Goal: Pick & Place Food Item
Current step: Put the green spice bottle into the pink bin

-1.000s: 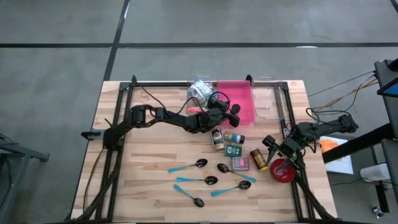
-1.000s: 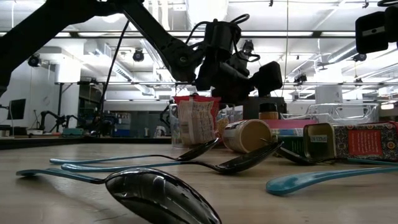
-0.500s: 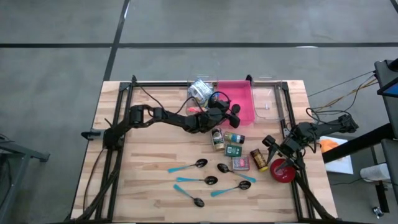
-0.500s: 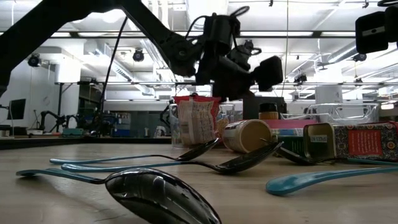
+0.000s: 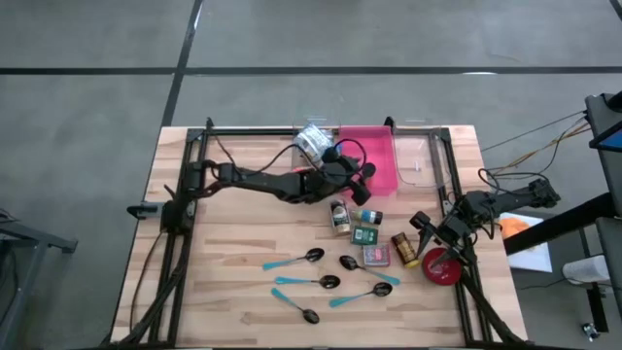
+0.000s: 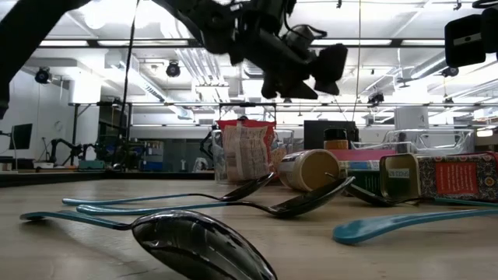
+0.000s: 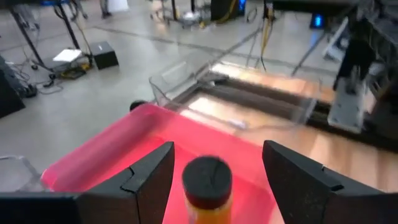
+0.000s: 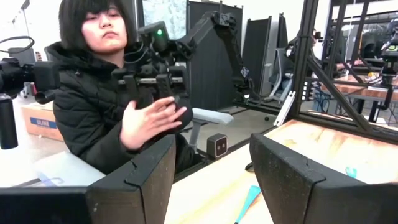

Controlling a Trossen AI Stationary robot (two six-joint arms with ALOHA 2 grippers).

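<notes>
Now the left gripper (image 5: pixel 358 176) has risen and moved toward the pink bin (image 5: pixel 381 148), its fingers open above a black-capped orange spice bottle (image 7: pixel 206 186) standing in it. Unmoved, the right gripper (image 5: pixel 425 230) waits open by the red tape roll (image 5: pixel 442 266).

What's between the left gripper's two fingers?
A small orange bottle with a black cap, standing in the pink bin; the left wrist view shows it.

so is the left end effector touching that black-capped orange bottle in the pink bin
No. The left wrist view shows the bottle between the left end effector's fingers in the pink bin, with slim gaps visible beside the cap; the low view shows it standing below them.
</notes>
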